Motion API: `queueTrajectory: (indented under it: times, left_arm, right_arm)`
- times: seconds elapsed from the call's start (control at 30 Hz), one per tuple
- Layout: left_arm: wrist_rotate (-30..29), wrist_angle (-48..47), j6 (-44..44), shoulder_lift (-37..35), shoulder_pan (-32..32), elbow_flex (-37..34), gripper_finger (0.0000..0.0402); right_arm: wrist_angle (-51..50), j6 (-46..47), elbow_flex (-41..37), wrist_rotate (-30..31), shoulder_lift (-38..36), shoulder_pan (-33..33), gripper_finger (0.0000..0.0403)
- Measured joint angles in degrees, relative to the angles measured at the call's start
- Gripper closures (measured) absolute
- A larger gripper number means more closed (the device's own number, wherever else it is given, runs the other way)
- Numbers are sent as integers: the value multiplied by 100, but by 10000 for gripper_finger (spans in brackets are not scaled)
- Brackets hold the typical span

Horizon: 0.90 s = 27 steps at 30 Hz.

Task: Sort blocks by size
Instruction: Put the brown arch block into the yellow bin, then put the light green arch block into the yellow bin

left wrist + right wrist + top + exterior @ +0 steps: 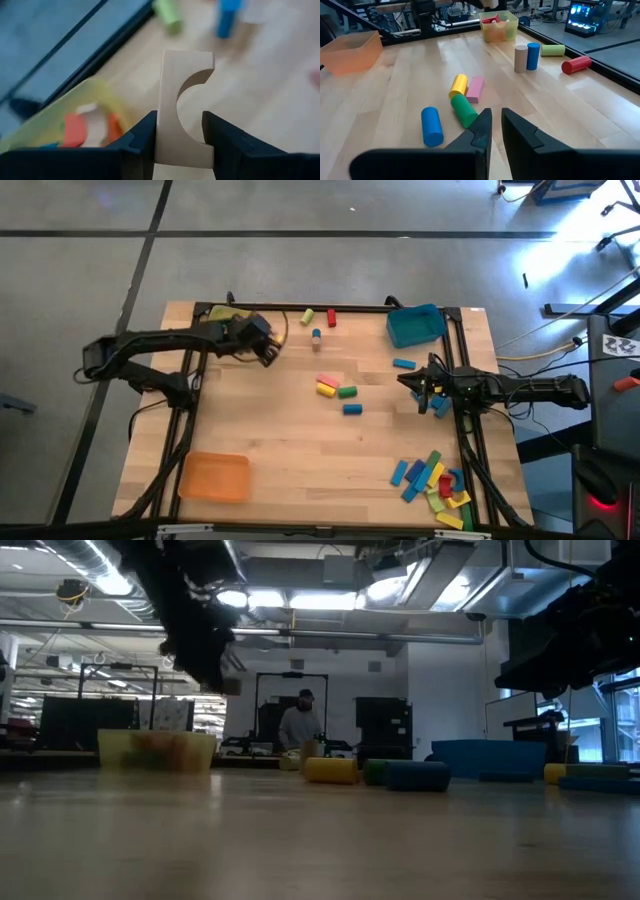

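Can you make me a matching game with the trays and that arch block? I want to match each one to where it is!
1 orange tray
2 blue tray
3 arch block
4 yellow tray

A in the left gripper
B far right corner
C near left corner
D far left corner

Pairs: 1-C, 2-B, 3-A, 4-D

Overhead, one camera looks straight down on my whole table [300,430]; another sits low, facing the room; my wrist cameras look forward, both catching the yellow tray [499,25].
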Motion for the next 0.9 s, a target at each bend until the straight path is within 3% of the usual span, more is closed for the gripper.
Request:
queueTrajectory:
  times: [0.2,0.33,0.57,0.9]
  left_arm:
    - [34,326,-333,95,1117,-551,274]
    - [104,451,-437,221,1501,-710,273]
    - [110,417,-308,229,1659,-731,263]
    - [110,371,-125,164,1659,-659,192]
  right_arm:
    - [1,-6,0,39,0,-1,357]
    - [-4,9,0,39,2,0,357]
    - [-28,4,2,36,0,0,357]
    - [-33,2,2,34,2,-2,357]
